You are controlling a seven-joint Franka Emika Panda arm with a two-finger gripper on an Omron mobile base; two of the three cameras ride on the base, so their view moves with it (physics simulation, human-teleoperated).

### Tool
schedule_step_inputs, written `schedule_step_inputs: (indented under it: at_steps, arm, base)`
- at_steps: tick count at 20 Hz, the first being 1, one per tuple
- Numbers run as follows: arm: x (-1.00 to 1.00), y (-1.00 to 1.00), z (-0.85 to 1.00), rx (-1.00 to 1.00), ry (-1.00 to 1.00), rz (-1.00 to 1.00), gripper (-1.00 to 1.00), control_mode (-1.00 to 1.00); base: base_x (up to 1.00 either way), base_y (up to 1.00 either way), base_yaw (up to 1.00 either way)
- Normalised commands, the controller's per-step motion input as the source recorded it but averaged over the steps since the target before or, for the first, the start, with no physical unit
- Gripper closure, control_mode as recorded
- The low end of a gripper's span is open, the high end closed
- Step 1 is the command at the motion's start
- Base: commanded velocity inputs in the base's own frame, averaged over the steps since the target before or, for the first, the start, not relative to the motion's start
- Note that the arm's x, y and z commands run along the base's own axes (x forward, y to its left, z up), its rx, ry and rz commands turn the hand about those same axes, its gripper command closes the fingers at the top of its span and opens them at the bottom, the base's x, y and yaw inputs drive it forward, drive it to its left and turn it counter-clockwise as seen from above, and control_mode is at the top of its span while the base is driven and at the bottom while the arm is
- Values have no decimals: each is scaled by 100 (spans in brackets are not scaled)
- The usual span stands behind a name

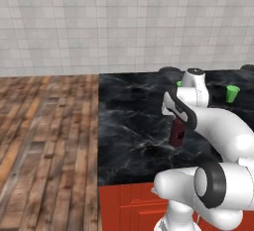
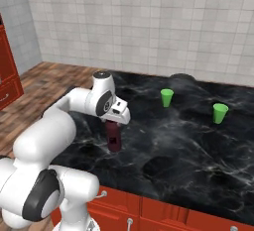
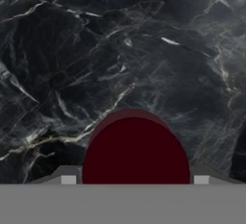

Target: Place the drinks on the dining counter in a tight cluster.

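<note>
The gripper points straight down over the black desk, jaws spread wide around the red bottle, one on each side of its top, not yet grasping it. The bottle stands upright under the hand near the desk's left front. Two green cups stand well behind.

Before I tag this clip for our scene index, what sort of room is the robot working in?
Most likely a rendered kitchen: a black marble-veined island counter over red drawers with silver handles, a grey tiled wall behind, and two small green cups on the slab by a dark-red bottle.
</note>
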Motion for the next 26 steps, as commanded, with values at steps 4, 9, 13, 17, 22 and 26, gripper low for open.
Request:
schedule_step_inputs:
  at_steps: [4, 9, 13, 17, 22, 26]
  arm:
    - [-12, 0, -31, 0, 0, 0, -100, -100]
    - [-8, -1, -8, 0, 0, 0, -100, -100]
    - [-13, 0, 0, 0, 0, 0, -100, -100]
    - [-16, 2, 2, 0, 0, 0, -100, -100]
    - [-12, 6, 10, 0, 0, 0, -100, -100]
    - [-28, 7, 11, 0, 0, 1, -100, -100]
  base:
    - [0, 0, 0]
    - [0, 0, 0]
    - [0, 0, 0]
    - [0, 0, 0]
    - [0, 0, 0]
    - [0, 0, 0]
